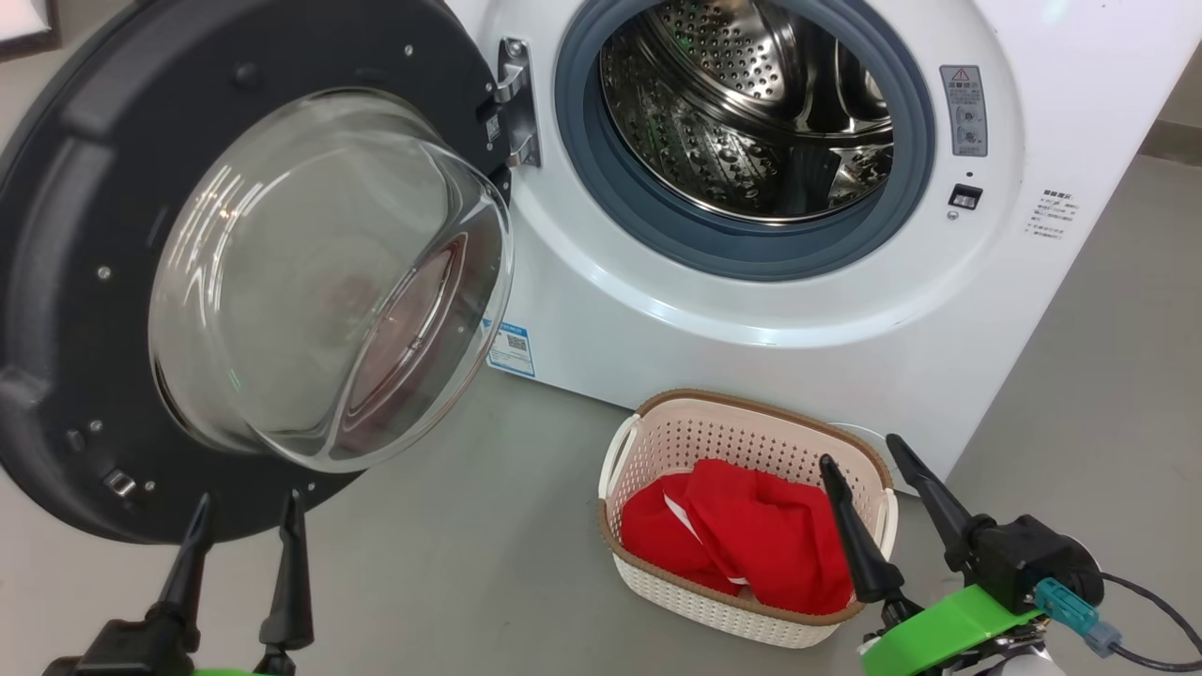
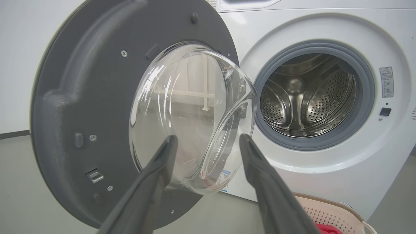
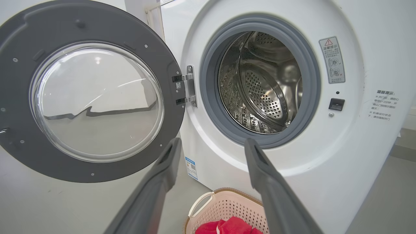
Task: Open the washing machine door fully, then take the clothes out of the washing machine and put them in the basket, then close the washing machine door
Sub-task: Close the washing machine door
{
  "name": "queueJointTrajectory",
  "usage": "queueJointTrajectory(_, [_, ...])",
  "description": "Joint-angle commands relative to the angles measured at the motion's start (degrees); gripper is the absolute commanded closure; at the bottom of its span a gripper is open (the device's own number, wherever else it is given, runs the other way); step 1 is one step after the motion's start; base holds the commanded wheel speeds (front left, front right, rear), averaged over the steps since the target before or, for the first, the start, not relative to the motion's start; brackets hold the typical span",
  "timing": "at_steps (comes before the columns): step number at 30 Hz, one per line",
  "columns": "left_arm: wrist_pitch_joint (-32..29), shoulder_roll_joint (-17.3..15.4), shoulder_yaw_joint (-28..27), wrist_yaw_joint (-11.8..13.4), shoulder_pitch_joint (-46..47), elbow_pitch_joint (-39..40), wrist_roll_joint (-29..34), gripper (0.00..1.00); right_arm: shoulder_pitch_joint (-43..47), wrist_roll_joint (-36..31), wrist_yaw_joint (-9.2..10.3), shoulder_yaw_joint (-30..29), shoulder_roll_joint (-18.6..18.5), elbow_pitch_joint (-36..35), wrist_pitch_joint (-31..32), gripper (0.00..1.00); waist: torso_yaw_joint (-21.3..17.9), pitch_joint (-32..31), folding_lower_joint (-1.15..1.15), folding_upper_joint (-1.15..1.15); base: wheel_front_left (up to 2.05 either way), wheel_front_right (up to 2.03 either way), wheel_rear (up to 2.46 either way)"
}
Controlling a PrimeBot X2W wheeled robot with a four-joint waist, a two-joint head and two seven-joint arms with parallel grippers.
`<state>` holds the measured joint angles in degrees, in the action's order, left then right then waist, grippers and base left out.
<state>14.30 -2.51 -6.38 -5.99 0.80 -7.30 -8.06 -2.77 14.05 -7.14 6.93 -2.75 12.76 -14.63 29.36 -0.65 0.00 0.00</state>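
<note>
Closing is judged due: the washing machine door is swung wide, clothes are piled in the basket, drum seemingly emptied. Left gripper and right gripper are spread, empty; the door is best pushed steadily.

The big white boxy washing machine stands behind the small cream perforated plastic basket, which holds the red fabric clothes. The round dark-rimmed glass door hangs open at the machine's left.
</note>
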Motion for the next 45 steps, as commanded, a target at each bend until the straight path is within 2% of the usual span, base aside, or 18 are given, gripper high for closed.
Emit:
queueJointTrajectory(1, [0.7,-0.53,-2.23,0.5,0.35,2.13,-0.26,0.0,-3.11,-0.32,-0.35,1.99,-0.12,-1.1,-0.37,0.0,0.16,0.22,0.0,0.0,0.0,0.0,0.0])
queueJointTrajectory(16, [0.7,-0.41,-1.91,0.66,0.11,4.28,-1.83,0.0,-3.4,-0.78,-0.35,1.92,-0.12,-0.5,-0.37,0.0,0.37,0.59,0.0,0.0,0.0,0.0,0.0])
queueJointTrajectory(17, [0.7,-0.41,-1.82,0.61,0.26,4.38,-1.87,0.16,-3.34,-0.72,-0.35,1.86,-0.12,-0.49,-0.37,0.0,0.37,0.59,0.0,0.0,0.0,0.0,0.0])
queueJointTrajectory(18, [0.7,-0.41,-1.66,0.5,0.63,4.89,-1.66,1.0,-3.28,-0.68,-0.35,1.8,-0.12,-0.48,-0.37,0.0,0.36,0.58,0.0,0.0,0.0,0.0,0.0])
queueJointTrajectory(23, [0.7,-1.88,-1.99,0.24,4.57,8.15,0.69,1.0,-3.09,-0.82,-0.35,1.01,-0.12,-0.61,-0.37,0.0,0.33,0.74,0.0,0.0,0.0,0.0,0.0])
queueJointTrajectory(31, [0.7,-7.68,-6.58,3.39,23.72,7.61,3.73,1.0,-3.1,-1.43,-0.35,0.48,-0.12,-0.6,-0.37,0.0,-0.41,0.04,0.0,0.0,0.0,0.0,0.0])
queueJointTrajectory(38, [0.48,-12.48,-14.25,7.53,36.34,-5.52,0.63,1.0,-2.4,-1.67,-0.35,-0.02,-0.12,-1.15,-0.37,0.0,-3.42,-0.67,0.0,0.0,0.0,0.0,0.0])
queueJointTrajectory(40, [-1.0,-13.33,-17.18,8.66,39.14,-10.71,-2.02,1.0,-2.24,-1.89,-0.35,-0.22,-0.12,-1.13,-0.37,0.0,-4.31,-0.65,0.0,0.0,0.0,0.0,0.0])
queueJointTrajectory(45, [-6.79,-17.99,-22.37,10.72,44.99,-24.99,-6.14,1.0,-2.28,-2.48,-0.35,-0.1,-0.12,-0.92,-0.37,0.0,-6.16,-0.38,0.0,0.0,0.0,0.0,0.0])
